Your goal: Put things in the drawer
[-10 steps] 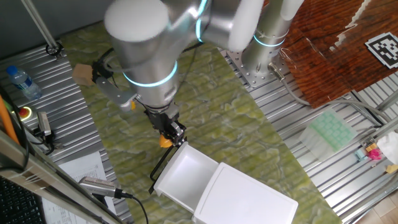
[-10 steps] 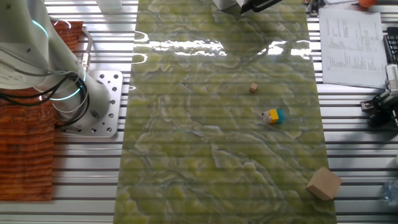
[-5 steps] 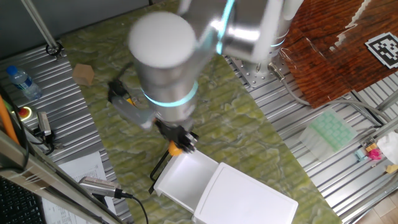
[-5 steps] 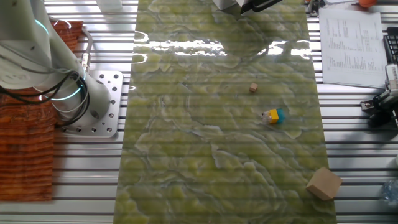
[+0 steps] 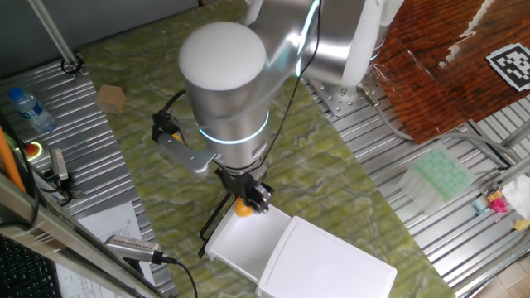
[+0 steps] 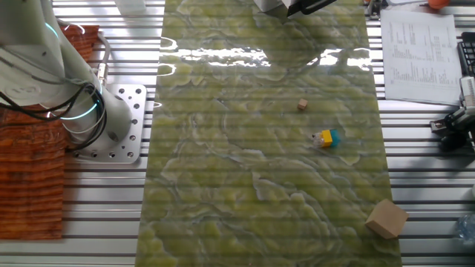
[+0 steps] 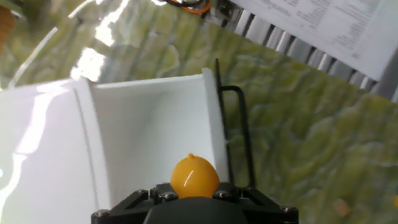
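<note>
Your hand (image 5: pixel 246 203) pinches the lemon (image 7: pixel 194 176) at the drawer (image 7: pixel 149 130) front edge; clear the wire handle (image 7: pixel 235 124) before releasing

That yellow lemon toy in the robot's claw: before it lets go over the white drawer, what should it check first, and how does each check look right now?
1. Lemon toy held in the gripper: ok, it sits between the fingers.
2. Drawer pulled open: ok, its white inside shows.
3. Toy past the drawer's front wall and black wire handle: ok in the hand view, though close to the wall; harder to judge from one fixed view.
4. Space inside the drawer: ok, the visible part is bare.
5. Height above the drawer floor: cannot tell.
</note>
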`<state>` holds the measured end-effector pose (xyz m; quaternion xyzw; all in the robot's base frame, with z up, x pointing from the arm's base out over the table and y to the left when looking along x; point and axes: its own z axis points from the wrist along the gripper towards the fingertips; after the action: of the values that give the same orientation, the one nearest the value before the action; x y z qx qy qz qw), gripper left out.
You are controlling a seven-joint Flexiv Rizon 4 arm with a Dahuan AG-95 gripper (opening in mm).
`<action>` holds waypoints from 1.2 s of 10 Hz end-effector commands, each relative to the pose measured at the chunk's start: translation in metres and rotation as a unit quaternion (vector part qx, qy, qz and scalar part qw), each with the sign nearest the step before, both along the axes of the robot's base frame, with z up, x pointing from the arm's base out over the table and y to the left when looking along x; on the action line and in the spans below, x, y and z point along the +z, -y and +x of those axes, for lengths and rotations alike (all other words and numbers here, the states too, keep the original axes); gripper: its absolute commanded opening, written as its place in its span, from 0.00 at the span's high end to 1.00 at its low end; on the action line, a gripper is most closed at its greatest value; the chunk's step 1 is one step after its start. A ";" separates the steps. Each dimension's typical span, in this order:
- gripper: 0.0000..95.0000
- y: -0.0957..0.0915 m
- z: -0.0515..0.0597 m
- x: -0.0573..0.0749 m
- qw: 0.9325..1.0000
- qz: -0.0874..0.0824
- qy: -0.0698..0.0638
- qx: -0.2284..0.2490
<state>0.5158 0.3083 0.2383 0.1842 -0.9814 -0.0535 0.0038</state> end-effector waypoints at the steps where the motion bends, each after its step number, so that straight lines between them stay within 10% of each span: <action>1: 1.00 -0.023 -0.009 -0.009 0.998 0.001 -0.001 -0.058; 12: 1.00 -0.033 0.004 -0.047 0.997 -0.013 0.031 -0.065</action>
<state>0.5212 0.3437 0.1888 0.1216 -0.9915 -0.0361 -0.0289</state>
